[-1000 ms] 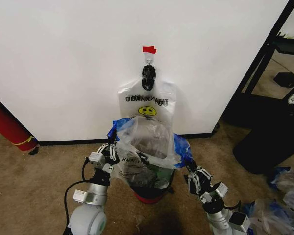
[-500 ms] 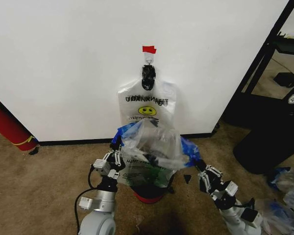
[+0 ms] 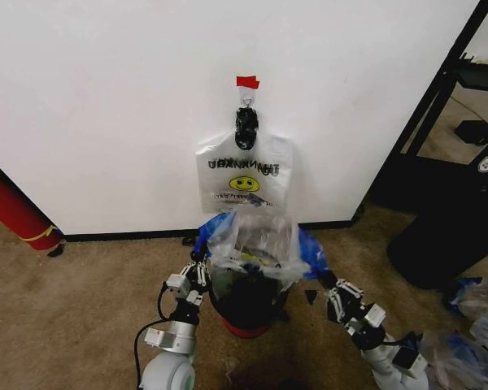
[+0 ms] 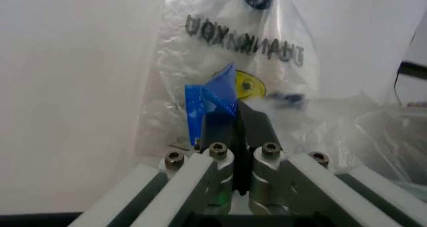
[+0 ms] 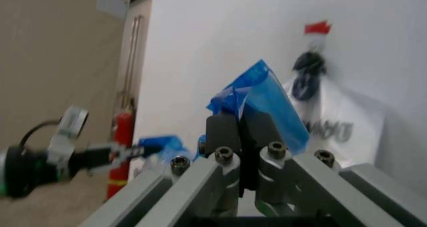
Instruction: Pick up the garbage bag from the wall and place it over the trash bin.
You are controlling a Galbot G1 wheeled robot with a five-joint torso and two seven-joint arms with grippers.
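The garbage bag (image 3: 254,240), clear plastic with blue patches at its handles, is stretched between my two grippers just above the trash bin (image 3: 246,302), a small black bin with a red bottom. My left gripper (image 3: 201,258) is shut on the bag's left blue handle (image 4: 212,101). On the bag's other side my right gripper (image 3: 324,280) is shut on the right blue handle (image 5: 265,98). The bag's lower part bunches over the bin's mouth.
A second smiley bag (image 3: 244,174) hangs on the wall from a black clip (image 3: 246,127) under red tape. A long red cylinder (image 3: 13,208) leans at the left. A black shelf frame (image 3: 436,101), a big black cylinder (image 3: 455,227) and loose plastic bags (image 3: 472,325) stand at the right.
Both grippers have moved down with the bag. The bag no longer hangs down the bin's front, and the bin's black side now shows beneath it.
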